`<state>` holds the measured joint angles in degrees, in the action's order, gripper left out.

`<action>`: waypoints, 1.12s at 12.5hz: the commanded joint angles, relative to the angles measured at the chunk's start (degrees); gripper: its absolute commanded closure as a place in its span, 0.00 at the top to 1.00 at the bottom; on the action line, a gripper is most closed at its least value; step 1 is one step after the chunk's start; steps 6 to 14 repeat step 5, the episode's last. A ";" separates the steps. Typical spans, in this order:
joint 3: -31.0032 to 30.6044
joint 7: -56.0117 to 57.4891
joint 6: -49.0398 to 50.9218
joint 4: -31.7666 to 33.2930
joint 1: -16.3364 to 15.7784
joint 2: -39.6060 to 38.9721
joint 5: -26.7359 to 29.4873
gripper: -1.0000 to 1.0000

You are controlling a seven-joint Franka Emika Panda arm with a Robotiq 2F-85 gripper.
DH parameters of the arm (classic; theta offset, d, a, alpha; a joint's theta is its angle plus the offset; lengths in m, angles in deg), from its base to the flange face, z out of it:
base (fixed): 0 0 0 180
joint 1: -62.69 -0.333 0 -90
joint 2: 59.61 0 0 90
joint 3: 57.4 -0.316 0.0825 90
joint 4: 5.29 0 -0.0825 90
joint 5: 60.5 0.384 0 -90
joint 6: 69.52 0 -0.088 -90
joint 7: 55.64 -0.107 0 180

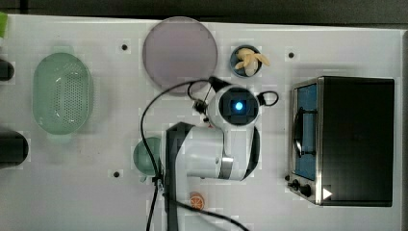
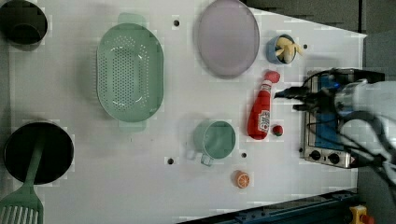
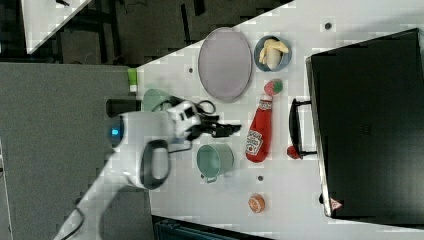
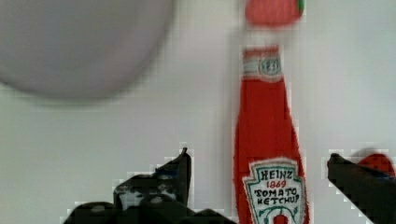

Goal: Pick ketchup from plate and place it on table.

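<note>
The ketchup [image 2: 260, 109] is a red bottle with a white label, lying flat on the white table [image 2: 140, 186], off the plate. It also shows in the right view [image 3: 258, 131] and in the wrist view [image 4: 268, 140]. The greyish-lilac plate [image 2: 228, 37] lies bare just beyond the bottle's cap end, as the top view [image 1: 180, 53] also shows. My gripper [image 4: 259, 158] is open, one dark finger [image 4: 177, 172] on each side of the bottle's label end, with gaps between fingers and bottle. In the left view the gripper [image 2: 289, 99] hangs to the left view's right of the bottle.
A small strawberry-like piece [image 3: 273, 86] lies at the ketchup's cap, another [image 2: 277, 130] by its base. A green mug [image 2: 215, 139], an orange slice [image 2: 242, 178], a blue bowl with banana [image 1: 248, 61], a toaster oven [image 1: 344, 139] and a green perforated basket [image 1: 62, 92] stand around.
</note>
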<state>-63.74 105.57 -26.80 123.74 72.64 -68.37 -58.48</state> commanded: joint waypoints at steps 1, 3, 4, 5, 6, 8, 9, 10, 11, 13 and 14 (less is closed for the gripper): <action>-0.68 -10.18 7.77 -8.01 -0.35 5.19 0.03 1.00; -1.12 -17.56 15.03 -13.43 -0.40 6.24 0.02 1.00; -1.27 -20.28 19.03 -15.81 -0.40 6.64 0.02 1.00; -1.37 -22.58 22.86 -18.09 -0.39 6.88 0.02 1.00; -1.37 -22.58 22.86 -18.09 -0.39 6.88 0.02 1.00; -1.37 -22.58 22.86 -18.09 -0.39 6.88 0.02 1.00; -1.37 -22.58 22.86 -18.09 -0.39 6.88 0.02 1.00; -1.37 -22.58 22.86 -18.09 -0.39 6.88 0.02 1.00; -1.37 -22.58 22.86 -18.09 -0.39 6.88 0.02 1.00; -1.37 -22.58 22.86 -18.09 -0.39 6.88 0.02 1.00; -1.37 -22.58 22.86 -18.09 -0.39 6.88 0.02 1.00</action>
